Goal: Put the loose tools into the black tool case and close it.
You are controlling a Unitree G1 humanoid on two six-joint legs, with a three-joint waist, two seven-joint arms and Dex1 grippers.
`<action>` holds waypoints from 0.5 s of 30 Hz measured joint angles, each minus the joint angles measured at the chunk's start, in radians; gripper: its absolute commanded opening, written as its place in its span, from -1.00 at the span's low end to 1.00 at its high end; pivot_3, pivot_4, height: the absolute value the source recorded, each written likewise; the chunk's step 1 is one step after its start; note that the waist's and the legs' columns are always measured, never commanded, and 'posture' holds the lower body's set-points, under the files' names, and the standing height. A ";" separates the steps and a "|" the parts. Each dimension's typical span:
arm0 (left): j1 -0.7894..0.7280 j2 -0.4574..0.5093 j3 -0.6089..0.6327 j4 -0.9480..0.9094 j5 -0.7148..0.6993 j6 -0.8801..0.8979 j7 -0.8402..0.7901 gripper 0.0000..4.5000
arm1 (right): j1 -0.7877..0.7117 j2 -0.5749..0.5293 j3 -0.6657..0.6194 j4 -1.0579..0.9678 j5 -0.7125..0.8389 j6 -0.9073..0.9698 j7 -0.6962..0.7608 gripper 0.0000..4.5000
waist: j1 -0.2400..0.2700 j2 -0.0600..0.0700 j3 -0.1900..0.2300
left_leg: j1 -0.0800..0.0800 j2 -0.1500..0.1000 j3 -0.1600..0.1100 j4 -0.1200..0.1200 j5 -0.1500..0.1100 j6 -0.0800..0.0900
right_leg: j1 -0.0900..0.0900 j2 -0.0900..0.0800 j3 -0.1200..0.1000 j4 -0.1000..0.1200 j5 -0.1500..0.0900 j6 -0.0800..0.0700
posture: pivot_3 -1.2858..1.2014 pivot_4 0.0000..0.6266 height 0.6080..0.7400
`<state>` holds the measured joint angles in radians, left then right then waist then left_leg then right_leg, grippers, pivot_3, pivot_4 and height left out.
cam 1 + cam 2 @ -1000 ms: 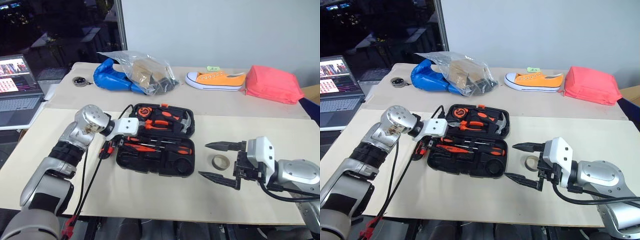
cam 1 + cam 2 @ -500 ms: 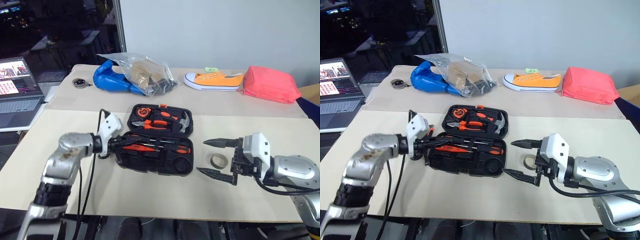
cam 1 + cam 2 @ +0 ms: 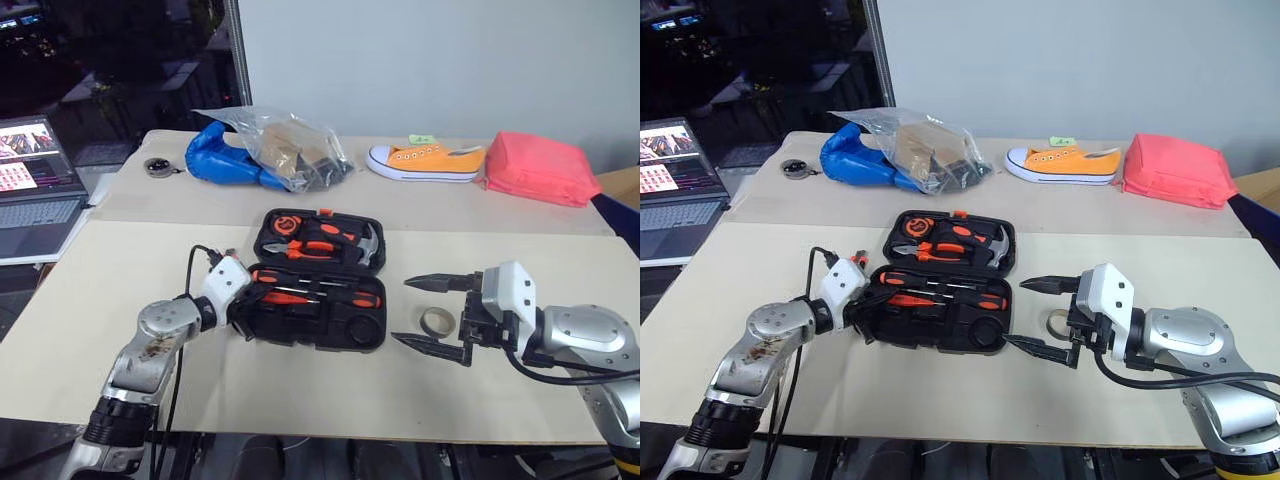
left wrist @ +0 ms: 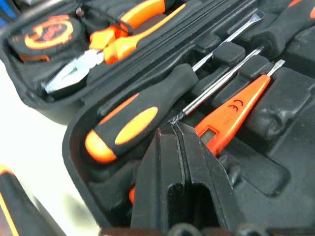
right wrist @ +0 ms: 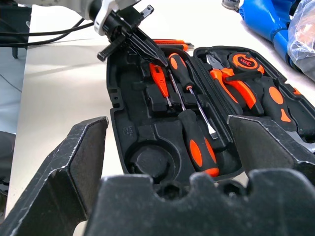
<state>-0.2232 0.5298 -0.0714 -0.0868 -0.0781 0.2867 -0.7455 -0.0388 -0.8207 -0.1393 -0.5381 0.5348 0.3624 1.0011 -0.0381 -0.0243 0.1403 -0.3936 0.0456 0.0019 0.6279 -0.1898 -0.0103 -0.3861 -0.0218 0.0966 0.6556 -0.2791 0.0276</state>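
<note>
Now: left gripper (image 4: 176,129) fingers together over small orange screwdriver (image 4: 235,110) in tool case (image 3: 318,328); press gently. Right gripper (image 3: 430,313) fingers apart by tape ring (image 3: 437,321).

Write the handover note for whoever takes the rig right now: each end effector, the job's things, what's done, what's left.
Left end effector: shut, empty, tips inside the near half of the black tool case, against the small orange screwdriver.
Right end effector: open, empty, fingers on either side of the grey tape ring, not touching it.
Case: open on the table. Two long screwdrivers and the small orange one lie in the near half.
Utility knife: on the table beside the case's left end.
Left: tape ring in, knife in, close the case.
</note>
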 measured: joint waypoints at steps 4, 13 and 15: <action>0.005 -0.008 -0.028 0.034 0.010 -0.052 0.013 -0.99 | 0.005 -0.009 -0.002 -0.001 0.000 0.001 -0.001 1.00 | 0.000 0.004 -0.003 | 0.004 -0.001 0.001 0.000 0.000 0.000 | 0.003 0.000 0.001 0.001 0.000 0.000 | 0.03 -0.52 1.00; 0.019 0.011 -0.026 0.002 -0.046 0.050 -0.024 -0.99 | 0.008 -0.010 -0.003 -0.005 0.002 0.003 -0.001 1.00 | -0.007 0.006 -0.004 | 0.008 0.000 0.001 0.000 0.000 0.000 | 0.006 0.000 0.002 0.001 0.000 0.000 | 0.03 -0.52 1.00; 0.018 0.060 -0.026 -0.044 -0.077 0.139 -0.066 -0.99 | 0.008 -0.010 -0.003 -0.004 0.002 0.003 -0.001 1.00 | -0.010 0.006 -0.004 | 0.008 0.000 0.001 -0.001 0.000 0.000 | 0.006 0.001 0.002 0.000 -0.001 -0.001 | 0.03 -0.52 1.00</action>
<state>-0.2053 0.5901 -0.0976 -0.1304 -0.1554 0.4254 -0.8111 -0.0310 -0.8304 -0.1422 -0.5426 0.5365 0.3650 1.0005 -0.0479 -0.0186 0.1361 -0.3854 0.0454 0.0027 0.6264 -0.1898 -0.0105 -0.3804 -0.0212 0.0984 0.6560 -0.2797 0.0271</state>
